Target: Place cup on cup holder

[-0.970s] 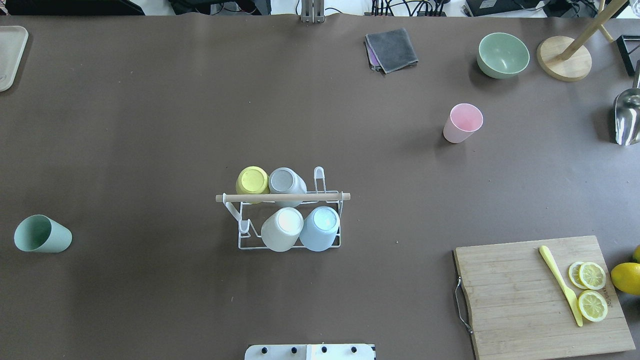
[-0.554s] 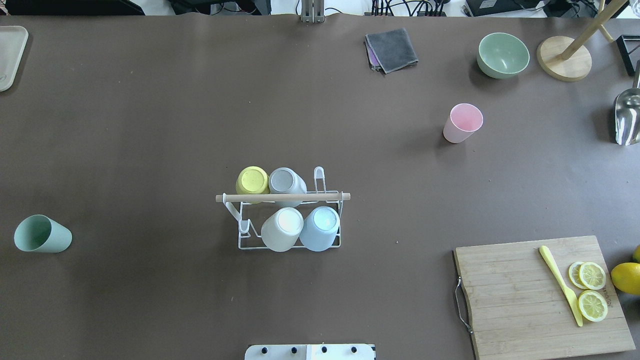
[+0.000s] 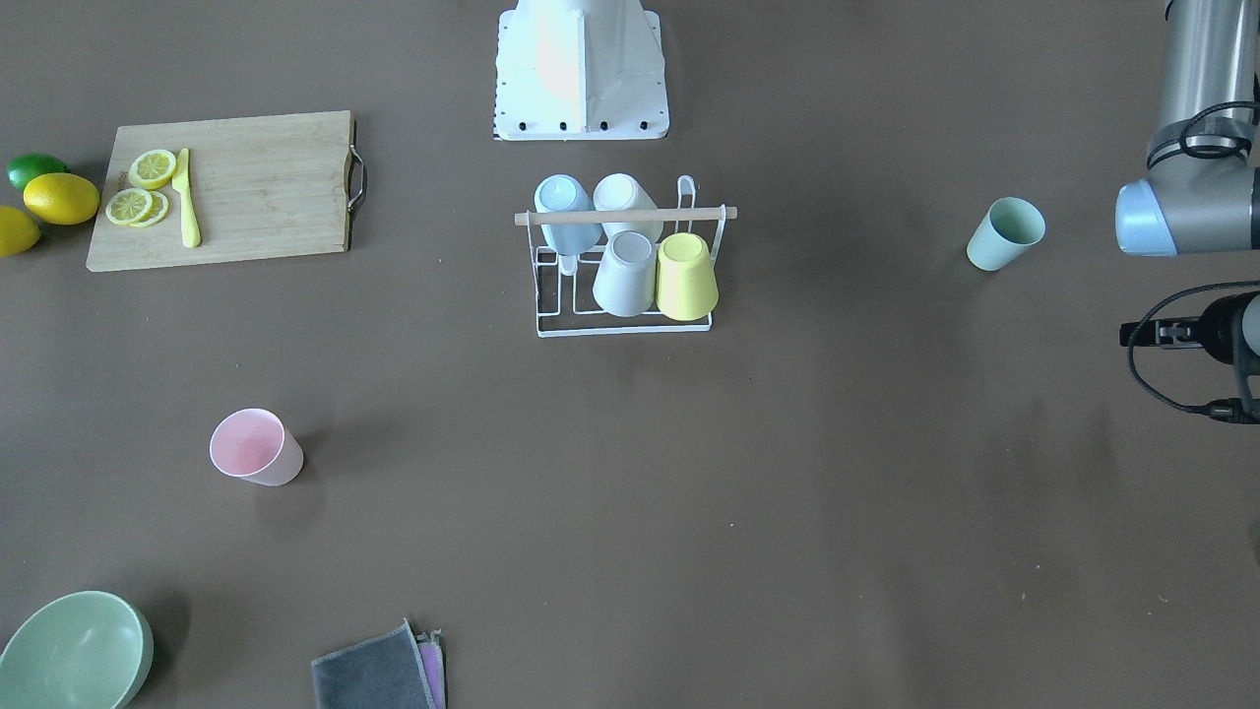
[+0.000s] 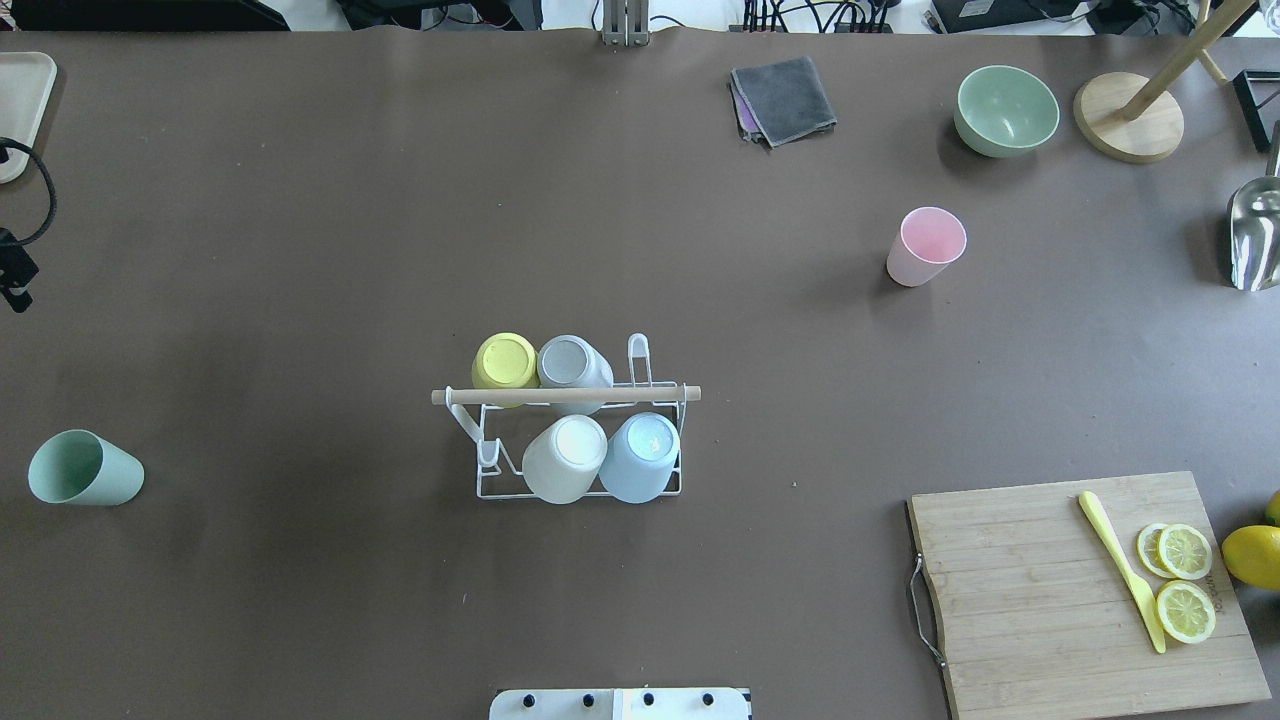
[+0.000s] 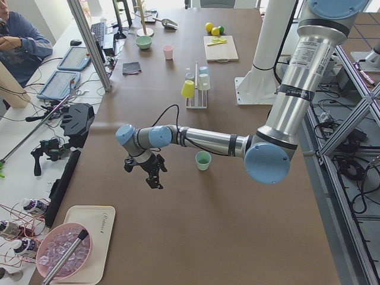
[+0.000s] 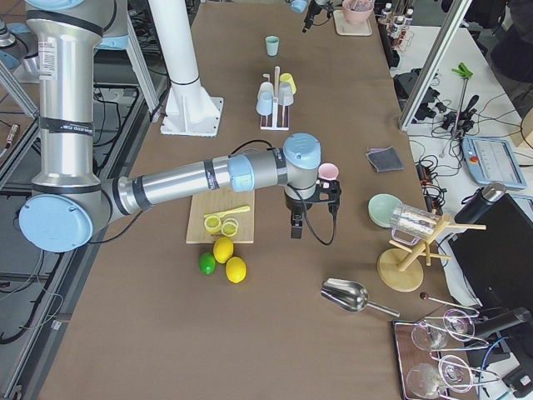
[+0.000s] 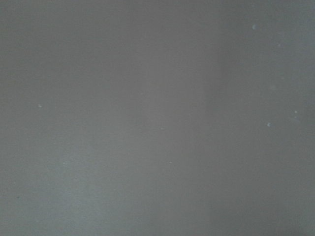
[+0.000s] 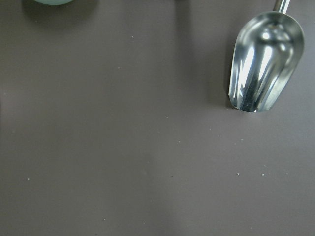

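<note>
The long table [image 4: 300, 200] is covered in a matte brown sheet, faintly speckled with crumbs and mostly bare around its middle. There the cup holder [image 4: 565, 396] stands in front of the robot's base. It carries four upturned cups: a yellow cup [image 4: 504, 360], a grey cup [image 4: 572, 362], a white cup [image 4: 563, 458] and a blue cup [image 4: 640, 455]. One prong in each row is free.

A green cup [image 4: 85, 468] stands alone, mouth up, well off toward the robot's left. A pink cup [image 4: 925, 245] stands mouth up on the far right side.

The left hand [image 5: 155, 179] hangs over bare table near the green cup, touching nothing I can see. Its fingers are wide open. The right hand [image 6: 295, 225] hangs near the metal scoop. It is wide open too.

At the right end lie a wooden cutting board [image 4: 1060, 590] with lemon slices [image 4: 1185, 550] and a yellow knife [image 4: 1120, 570], a whole lemon [image 4: 1255, 555], a metal scoop [image 4: 1255, 235], a green bowl [image 4: 1005, 110], a folded grey cloth [image 4: 785, 98] and a wooden stand [image 4: 1130, 115].

Beyond the far edge run side benches crowded with cables and tablets. A seated person [image 5: 21, 41] is at one of them.
</note>
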